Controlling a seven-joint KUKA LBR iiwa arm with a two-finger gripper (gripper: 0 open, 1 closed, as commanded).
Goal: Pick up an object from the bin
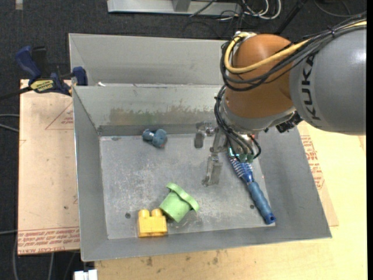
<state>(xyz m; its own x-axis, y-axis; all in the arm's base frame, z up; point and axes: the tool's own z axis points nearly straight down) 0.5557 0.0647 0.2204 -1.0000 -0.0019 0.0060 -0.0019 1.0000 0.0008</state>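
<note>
In the grey bin (87,174), a yellow toy brick (152,222) lies at 8 o'clock, touching a green cup-shaped piece (178,203) at 7 o'clock. A small blue-grey lump (155,136) sits at 10 o'clock against the back wall. Near the middle hangs the claw (205,159), its two metal fingers apart with nothing between them. A blue-handled tool (256,194) lies slanted at its 4 o'clock, just beside it.

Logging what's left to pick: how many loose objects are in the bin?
4: blue-grey knob back left, green cup beside yellow block at front, blue tool at right. The arm may hide more.
</note>
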